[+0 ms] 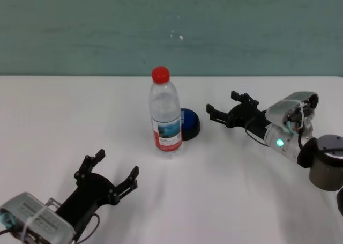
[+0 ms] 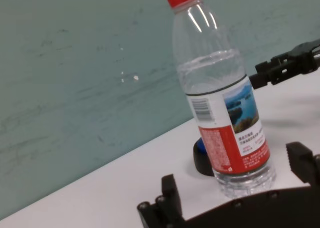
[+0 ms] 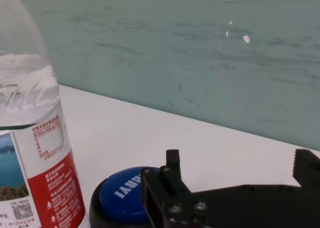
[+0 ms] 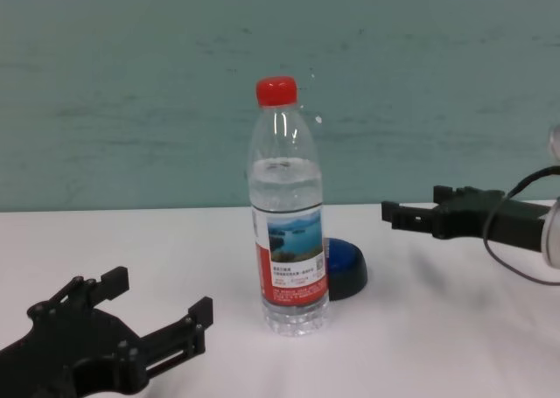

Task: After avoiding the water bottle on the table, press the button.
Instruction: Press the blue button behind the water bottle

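The water bottle [image 1: 165, 115] stands upright mid-table, clear with a red cap and a red-and-white label. Just behind it to the right sits the button [image 1: 190, 124], its blue dome partly hidden by the bottle. My right gripper [image 1: 221, 103] is open, a short way right of the button, held a little above the table [image 1: 64, 110] and pointing past the button. The right wrist view shows the button [image 3: 125, 190] ahead and to the left of the open fingers, with the bottle [image 3: 35, 163] beside it. My left gripper [image 1: 118, 163] rests open near the front left, apart from the bottle.
A teal wall runs along the table's far edge. White tabletop stretches to the left of the bottle and in front of it. In the chest view the right gripper [image 4: 413, 201] hovers higher than the button [image 4: 344, 267].
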`<action>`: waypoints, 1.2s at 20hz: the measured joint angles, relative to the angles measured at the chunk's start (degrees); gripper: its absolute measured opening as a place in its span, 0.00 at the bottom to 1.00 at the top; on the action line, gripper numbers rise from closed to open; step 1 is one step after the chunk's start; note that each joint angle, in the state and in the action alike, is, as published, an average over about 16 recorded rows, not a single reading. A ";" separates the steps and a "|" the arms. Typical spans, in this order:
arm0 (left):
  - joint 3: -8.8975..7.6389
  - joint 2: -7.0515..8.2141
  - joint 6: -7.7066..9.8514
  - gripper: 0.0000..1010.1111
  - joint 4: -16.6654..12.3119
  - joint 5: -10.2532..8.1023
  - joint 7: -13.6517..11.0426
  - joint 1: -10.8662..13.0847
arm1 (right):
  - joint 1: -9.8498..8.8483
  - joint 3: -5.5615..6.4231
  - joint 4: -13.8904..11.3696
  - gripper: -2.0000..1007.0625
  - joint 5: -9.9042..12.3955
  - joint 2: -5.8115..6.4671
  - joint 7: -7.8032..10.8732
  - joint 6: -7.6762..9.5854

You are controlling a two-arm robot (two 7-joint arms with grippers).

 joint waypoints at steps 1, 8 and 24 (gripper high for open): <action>0.00 0.00 0.00 0.99 0.00 0.00 0.00 0.00 | 0.10 -0.02 0.25 1.00 -0.02 -0.10 0.05 -0.03; 0.00 0.00 0.00 0.99 0.00 0.00 0.00 0.00 | 0.82 -0.24 1.72 1.00 -0.26 -0.88 0.27 -0.17; 0.00 0.00 0.00 0.99 0.00 0.00 0.00 0.00 | 2.81 -1.81 3.12 1.00 -1.69 -2.81 0.51 -0.18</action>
